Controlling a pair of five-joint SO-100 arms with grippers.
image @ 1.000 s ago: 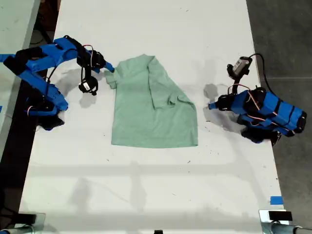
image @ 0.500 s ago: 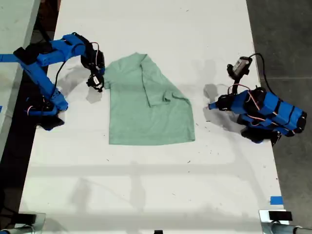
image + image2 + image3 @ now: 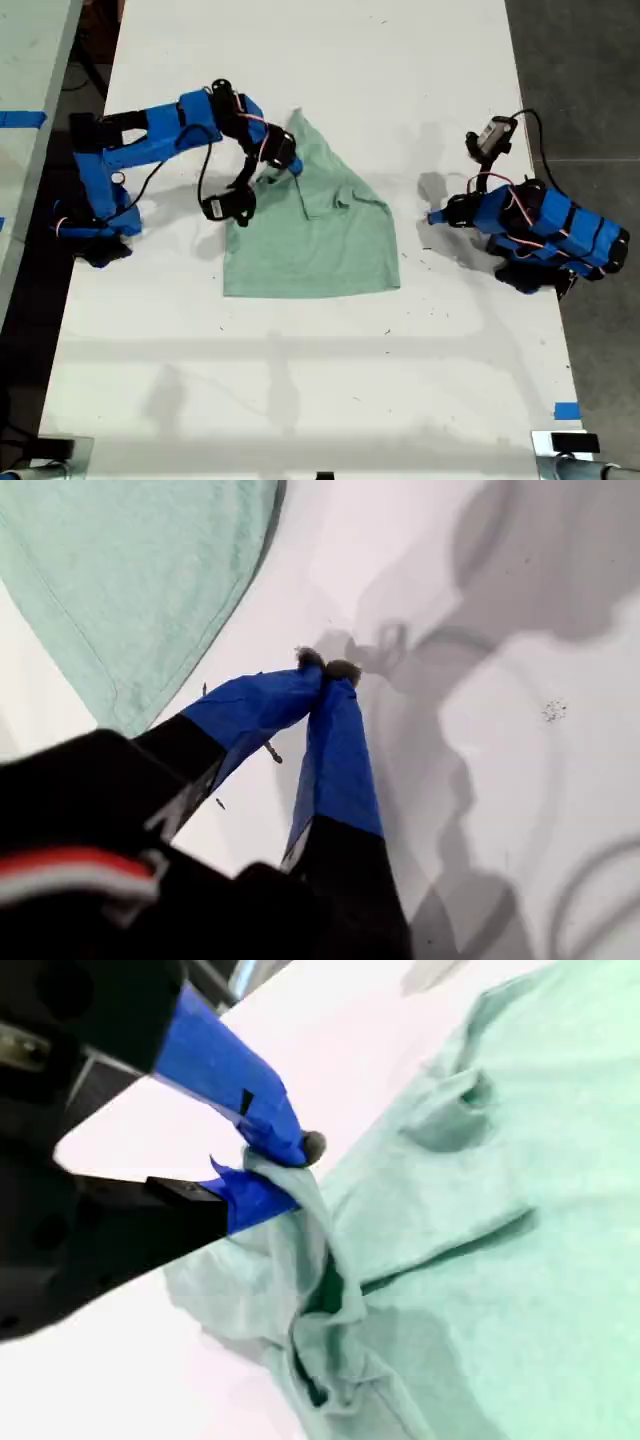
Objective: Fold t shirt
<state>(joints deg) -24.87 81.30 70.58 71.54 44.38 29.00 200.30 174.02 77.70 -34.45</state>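
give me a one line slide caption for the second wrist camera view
My second gripper pinches a bunched fold of the pale mint-green t shirt, lifting its edge off the white table.

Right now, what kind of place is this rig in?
Probably a lab or workshop bench: a bare white table carrying two blue arms, blue tape marking its edge, dark hard floor beside it, and one t shirt.

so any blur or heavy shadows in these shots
Exterior view: sharp, faint arm shadows on the white table. First wrist view: strong grey shadows beyond my first gripper. Second wrist view: soft focus, my second gripper and the t shirt slightly blurred.
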